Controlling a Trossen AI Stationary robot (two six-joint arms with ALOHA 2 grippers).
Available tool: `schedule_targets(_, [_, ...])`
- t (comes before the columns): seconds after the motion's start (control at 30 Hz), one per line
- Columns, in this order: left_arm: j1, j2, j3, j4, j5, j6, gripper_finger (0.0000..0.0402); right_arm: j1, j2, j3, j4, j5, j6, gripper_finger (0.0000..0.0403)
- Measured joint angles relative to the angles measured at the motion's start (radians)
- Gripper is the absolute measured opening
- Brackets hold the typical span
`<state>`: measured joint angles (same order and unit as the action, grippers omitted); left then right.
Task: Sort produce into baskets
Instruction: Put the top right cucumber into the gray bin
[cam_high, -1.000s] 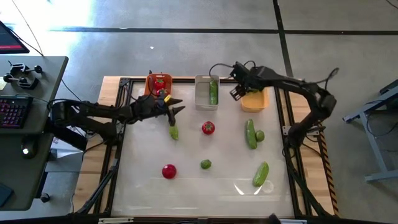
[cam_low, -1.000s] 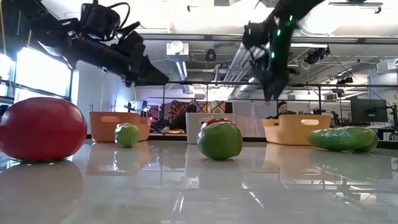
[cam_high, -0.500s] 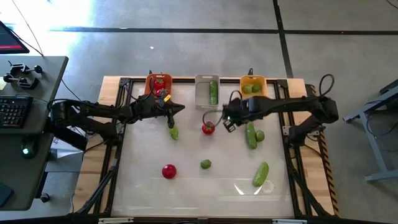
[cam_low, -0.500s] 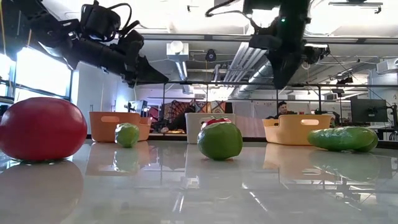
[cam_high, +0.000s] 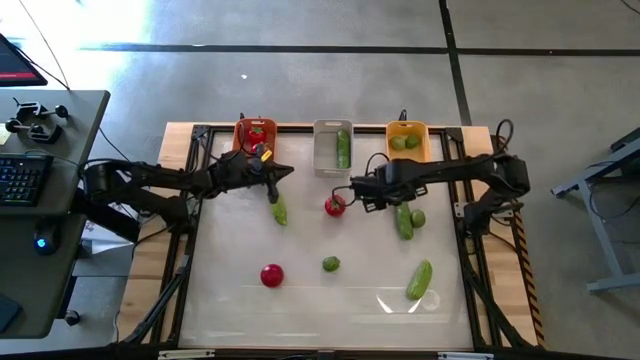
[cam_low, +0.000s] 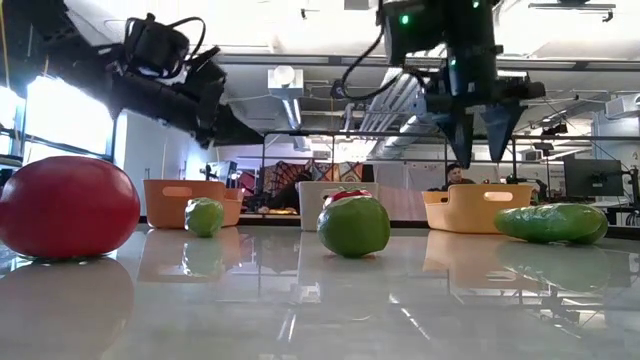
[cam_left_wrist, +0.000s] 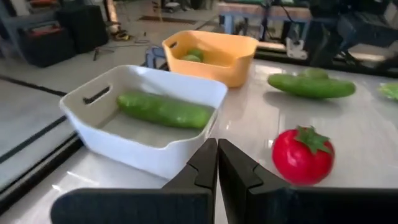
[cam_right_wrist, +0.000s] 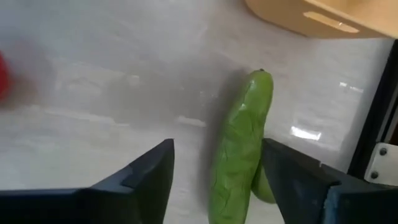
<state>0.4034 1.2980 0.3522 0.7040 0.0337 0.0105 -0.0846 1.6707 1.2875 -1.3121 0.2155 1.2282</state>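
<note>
- Right claw (cam_high: 357, 190), standing wide, is hovering between tomato (cam_high: 334, 206) and cucumber (cam_high: 403, 217) on the desk; descending off-centre risks rolling either.
- Left claw (cam_high: 284, 172), pinched empty, is waiting near the red basket (cam_high: 254, 134).

A: Where do the fixed cameras sit?
B: One overhead, looking straight down on the white bin (cam_high: 332, 148); one at tabletop level, facing that bin (cam_low: 322, 205) across the table.
A: And the wrist cameras?
B: Close. The left also sees the bin (cam_left_wrist: 140, 118).
</note>
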Motion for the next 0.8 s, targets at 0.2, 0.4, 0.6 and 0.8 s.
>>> schedule_targets(0.2, [0.056, 0.008, -0.062, 0.111, 0.014, -0.04, 0.0001, -0.063, 0.0, -0.095, 0.029, -0.064, -0.021, 0.0239])
schedule_targets(0.4, [0.068, 0.008, -0.062, 0.104, 0.044, -0.043, 0.0001, -0.092, 0.0, -0.219, 0.146, -0.123, -0.049, 0.0239])
schedule_targets(0.6, [0.068, 0.008, -0.062, 0.104, 0.046, -0.043, 0.0, -0.101, 0.001, -0.316, 0.259, -0.173, -0.058, 0.0239])
schedule_targets(0.8, [0.068, 0.008, -0.062, 0.105, 0.046, -0.042, 0.0, -0.101, 0.001, -0.353, 0.311, -0.191, -0.059, 0.0224])
